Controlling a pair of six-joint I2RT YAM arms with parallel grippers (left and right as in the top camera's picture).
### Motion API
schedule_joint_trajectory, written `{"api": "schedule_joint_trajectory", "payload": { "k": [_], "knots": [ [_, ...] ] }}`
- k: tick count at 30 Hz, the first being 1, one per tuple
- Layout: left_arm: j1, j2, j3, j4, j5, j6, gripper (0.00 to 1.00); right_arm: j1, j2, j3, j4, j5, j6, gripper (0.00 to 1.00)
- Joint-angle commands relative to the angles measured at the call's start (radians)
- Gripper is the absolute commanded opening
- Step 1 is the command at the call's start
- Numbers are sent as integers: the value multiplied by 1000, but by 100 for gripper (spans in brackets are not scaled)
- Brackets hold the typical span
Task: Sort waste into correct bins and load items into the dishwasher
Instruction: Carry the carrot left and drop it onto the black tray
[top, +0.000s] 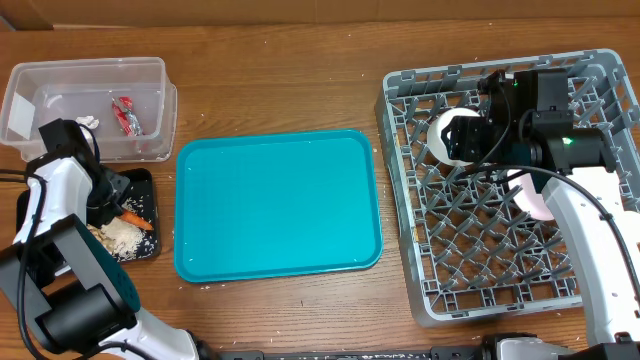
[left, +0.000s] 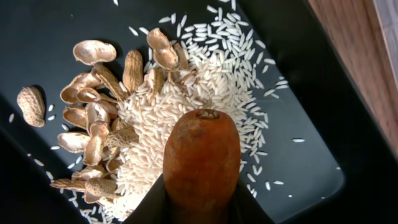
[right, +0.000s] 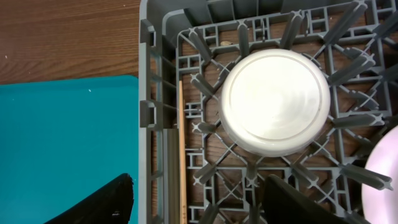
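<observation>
My left gripper (left: 202, 208) is shut on the small orange carrot (left: 202, 158) and holds it just above the black tray (left: 298, 168). White rice (left: 211, 81) and beige nut shells (left: 93, 118) lie in that tray. In the overhead view the carrot (top: 135, 219) is over the black tray (top: 150, 182). The clear tub (top: 90, 72) behind it holds a red wrapper (top: 125, 115). My right gripper (right: 199, 205) is open and empty above the grey dish rack (right: 155, 124), near an upturned white bowl (right: 275, 102). A wooden chopstick (right: 182, 149) lies along the rack's left wall.
The teal tray (top: 275, 205) lies between the bins and the dish rack (top: 400, 200). A pink dish (top: 535, 200) stands in the rack under my right arm and shows at the right wrist view's edge (right: 385, 168). The rack's pegs stand upright all round the bowl (top: 447, 135).
</observation>
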Motion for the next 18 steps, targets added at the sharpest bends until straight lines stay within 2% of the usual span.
{"api": "schedule_joint_trajectory", "payload": {
  "k": [1,7,12,18],
  "knots": [
    [2,12,16,-3,-22,19,23,3,-3,27,2,4,-3,69],
    [2,12,17,-15,-21,19,38,3,-3,27,2,5,-3,69],
    [2,9,25,-38,-21,19,45,3,-3,27,-5,22,-3,69],
    [3,-57,82,-141,-14,18,47,3,-3,27,-10,22,-3,69]
  ]
}}
